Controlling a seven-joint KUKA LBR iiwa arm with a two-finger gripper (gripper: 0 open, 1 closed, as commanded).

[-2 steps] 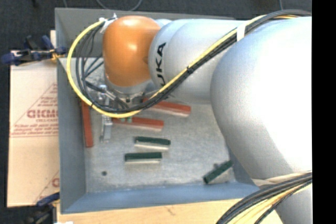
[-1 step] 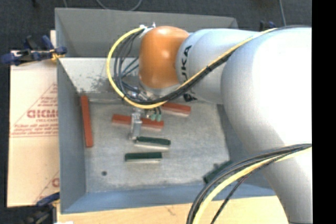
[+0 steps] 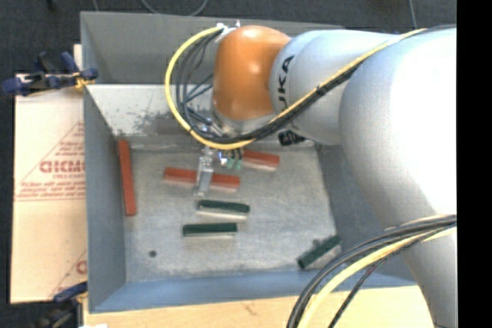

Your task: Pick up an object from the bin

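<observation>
My gripper (image 3: pixel 205 180) hangs below the orange wrist cover, over the middle of the bin. Its tip stands on or just above a red flat bar (image 3: pixel 181 176) that lies crosswise on the bin floor; the gripper hides the bar's middle. Just in front of it lies a dark green bar (image 3: pixel 224 207), and a second green bar (image 3: pixel 209 229) lies a little nearer the front. Another red bar (image 3: pixel 262 160) lies to the right, partly under the wrist.
A long red bar (image 3: pixel 127 177) lies along the left wall. A dark green bar (image 3: pixel 319 251) rests tilted near the front right corner. The arm covers the bin's right and back side.
</observation>
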